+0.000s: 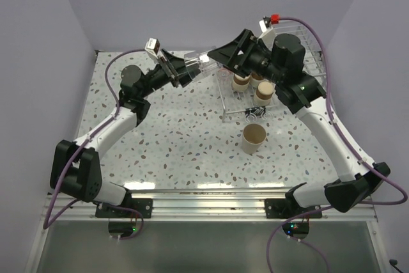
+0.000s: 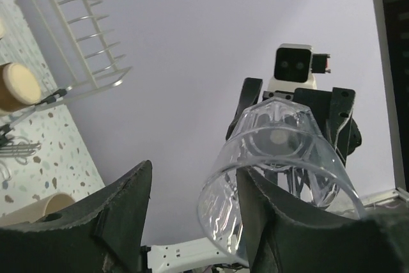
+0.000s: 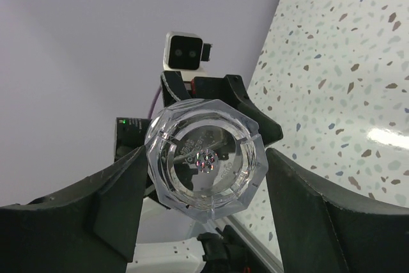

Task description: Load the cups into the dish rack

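Clear cup [image 2: 281, 139] lies sideways in the air over the far side of the table [image 1: 179, 139], between the two arms. Right gripper [image 3: 206, 158] clamps its base, fingers touching both sides. Left gripper [image 2: 192, 180] is spread wide at the cup's mouth, gripping nothing. Dish rack [image 1: 314, 55] sits just right, with brown cups [image 1: 241, 81] in it.
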Available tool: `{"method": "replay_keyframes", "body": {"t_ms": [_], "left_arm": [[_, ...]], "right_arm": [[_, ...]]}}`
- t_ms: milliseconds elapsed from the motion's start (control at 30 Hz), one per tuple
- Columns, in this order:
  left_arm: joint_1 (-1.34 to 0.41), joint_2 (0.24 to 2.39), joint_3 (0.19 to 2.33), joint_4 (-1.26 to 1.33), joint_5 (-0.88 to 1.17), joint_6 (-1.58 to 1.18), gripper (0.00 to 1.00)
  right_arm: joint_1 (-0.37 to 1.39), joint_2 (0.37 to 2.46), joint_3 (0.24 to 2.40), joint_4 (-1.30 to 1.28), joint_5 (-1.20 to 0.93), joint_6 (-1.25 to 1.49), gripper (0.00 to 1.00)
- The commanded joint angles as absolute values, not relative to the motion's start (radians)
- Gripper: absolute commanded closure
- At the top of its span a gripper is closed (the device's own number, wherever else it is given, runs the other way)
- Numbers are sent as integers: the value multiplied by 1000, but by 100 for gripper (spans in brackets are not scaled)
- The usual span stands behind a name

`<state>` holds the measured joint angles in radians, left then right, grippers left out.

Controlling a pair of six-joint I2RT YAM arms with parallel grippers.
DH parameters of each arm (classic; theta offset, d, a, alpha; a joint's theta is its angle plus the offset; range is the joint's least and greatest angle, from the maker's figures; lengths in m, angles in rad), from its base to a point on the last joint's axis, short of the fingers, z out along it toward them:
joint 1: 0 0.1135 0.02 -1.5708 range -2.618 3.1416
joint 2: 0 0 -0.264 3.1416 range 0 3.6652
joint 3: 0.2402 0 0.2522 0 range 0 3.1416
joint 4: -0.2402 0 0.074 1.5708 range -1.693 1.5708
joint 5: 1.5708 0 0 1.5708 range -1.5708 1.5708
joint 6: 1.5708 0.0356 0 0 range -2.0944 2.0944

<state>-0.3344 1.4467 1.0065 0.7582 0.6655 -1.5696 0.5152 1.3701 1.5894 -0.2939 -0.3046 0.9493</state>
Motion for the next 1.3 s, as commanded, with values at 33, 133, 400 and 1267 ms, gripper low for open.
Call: {"method": "replay_keyframes", "body": {"t_ms": [33,133,400,1267], "left_arm": [[-299,1376,997,474,617,-1441,41],[-261,1332,1032,68,511,-1310,39],[-206,1270,1017,-290,433,-1141,39],[-192,1224,940,-460,397,-927,43]], "right_arm": [[479,1364,1664,-307,-273,897,100],[450,1371,1690,-382,-232,829,100],[411,1384,1678,-564,73,557,100],[445,1758,1617,-509,359,331,100]]}}
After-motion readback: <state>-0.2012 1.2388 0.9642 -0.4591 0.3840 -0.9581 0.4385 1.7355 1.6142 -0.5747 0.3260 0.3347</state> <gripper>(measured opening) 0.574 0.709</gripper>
